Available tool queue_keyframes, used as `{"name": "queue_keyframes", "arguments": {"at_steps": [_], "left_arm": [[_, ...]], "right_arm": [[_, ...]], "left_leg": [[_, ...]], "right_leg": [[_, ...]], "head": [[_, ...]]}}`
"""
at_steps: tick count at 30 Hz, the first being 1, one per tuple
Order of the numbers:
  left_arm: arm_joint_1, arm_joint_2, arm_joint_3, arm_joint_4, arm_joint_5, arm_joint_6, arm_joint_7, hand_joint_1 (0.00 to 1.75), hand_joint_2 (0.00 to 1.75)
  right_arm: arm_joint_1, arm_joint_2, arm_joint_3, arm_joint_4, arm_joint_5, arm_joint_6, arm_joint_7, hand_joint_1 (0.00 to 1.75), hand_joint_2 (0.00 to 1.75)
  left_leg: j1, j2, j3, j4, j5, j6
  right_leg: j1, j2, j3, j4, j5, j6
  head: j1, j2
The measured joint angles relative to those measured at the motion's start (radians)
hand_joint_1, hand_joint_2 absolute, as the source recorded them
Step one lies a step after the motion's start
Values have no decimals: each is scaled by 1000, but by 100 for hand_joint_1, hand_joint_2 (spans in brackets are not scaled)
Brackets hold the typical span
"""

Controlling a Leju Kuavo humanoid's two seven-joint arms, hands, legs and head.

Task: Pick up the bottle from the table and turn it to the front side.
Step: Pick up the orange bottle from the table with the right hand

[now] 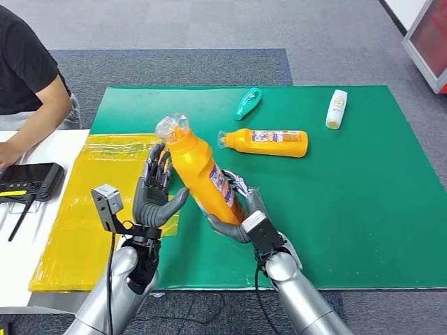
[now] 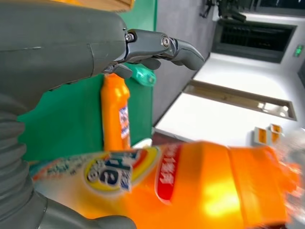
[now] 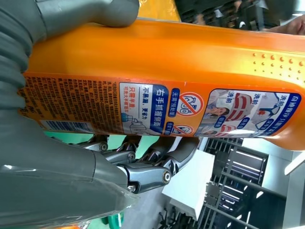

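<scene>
My right hand [image 1: 239, 209] grips the lower body of an orange bottle [image 1: 202, 174] and holds it tilted above the green mat [image 1: 358, 195], its plastic-wrapped cap up and to the left. The right wrist view has the bottle's [image 3: 162, 62] back label with small print facing the camera, and the right hand [image 3: 72, 171] wraps around it. My left hand [image 1: 156, 192] stands open beside the bottle's upper part, thumb near its side and fingers spread behind it. In the left wrist view the bottle's [image 2: 201, 186] front logo lies under the left hand's [image 2: 72, 43] straight fingers.
A second orange bottle [image 1: 272, 143] lies on its side mid-mat, with a green bottle [image 1: 248, 102] behind it and a white bottle [image 1: 336, 108] at the far right. A yellow sheet [image 1: 74, 230] covers the mat's left end. A person [image 1: 26, 77] sits at the left by a black device [image 1: 28, 180].
</scene>
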Motion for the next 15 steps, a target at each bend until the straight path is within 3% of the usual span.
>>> {"name": "queue_keyframes", "arguments": {"at_steps": [9, 15], "left_arm": [[29, 18, -54, -113, 53, -34, 12, 0, 175], [18, 18, -61, -113, 191, -112, 88, 0, 175]], "right_arm": [[0, 0, -8, 44, 3, 0, -15, 175, 175], [0, 3, -8, 58, 7, 9, -28, 175, 175]], "left_leg": [[0, 0, -1, 0, 0, 0], [0, 0, -1, 0, 0, 0]], "right_leg": [[0, 0, -1, 0, 0, 0], [0, 0, -1, 0, 0, 0]], "head": [[0, 0], [0, 0]]}}
